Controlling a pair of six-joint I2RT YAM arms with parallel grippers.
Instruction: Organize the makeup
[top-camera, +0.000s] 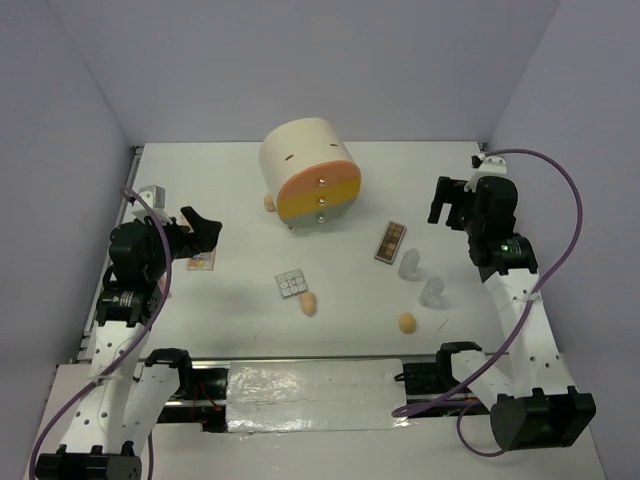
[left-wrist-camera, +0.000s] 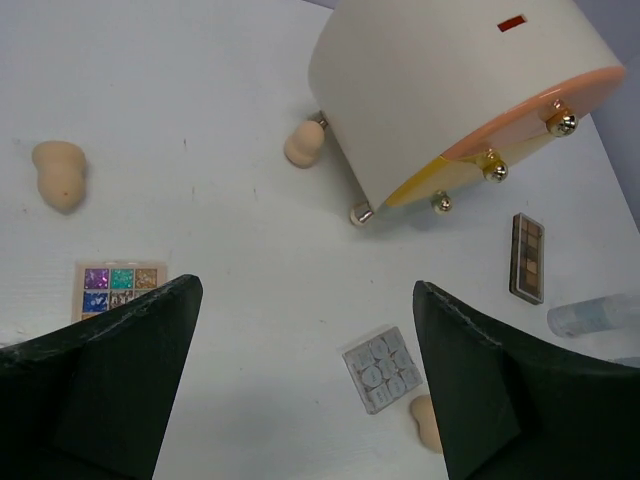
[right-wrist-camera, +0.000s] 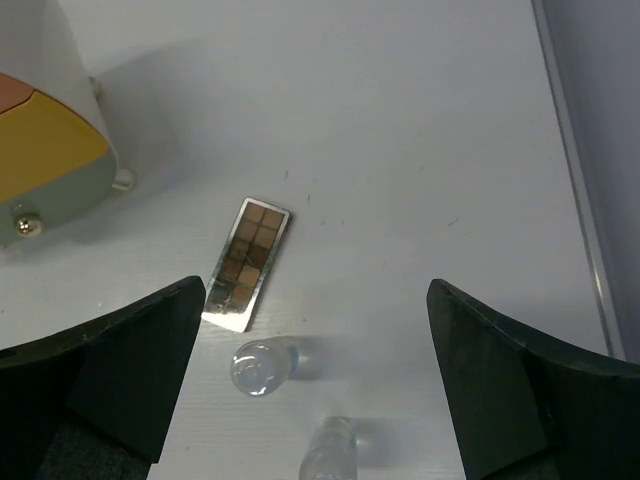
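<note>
We hold our left fingers (left-wrist-camera: 100, 380) and right fingers (right-wrist-camera: 110, 370) wide open and empty over the table (top-camera: 450, 180), seemingly poised to pick: card (left-wrist-camera: 118, 288) by the left pair, brown palette (right-wrist-camera: 248, 263) and bottle (right-wrist-camera: 262, 365) between the right.

The cream drawer unit (top-camera: 300, 150) is showing orange and yellow fronts; the long palette (top-camera: 390, 241) is displaying brown squares, the sponge (top-camera: 308, 303) peach.

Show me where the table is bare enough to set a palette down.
Bare: the far-left corner, between the drawer unit and the colourful palette; also the middle, between the grey palette and the brown palette. Crowded: near right, where the brown palette, two clear bottles and a sponge cluster.
</note>
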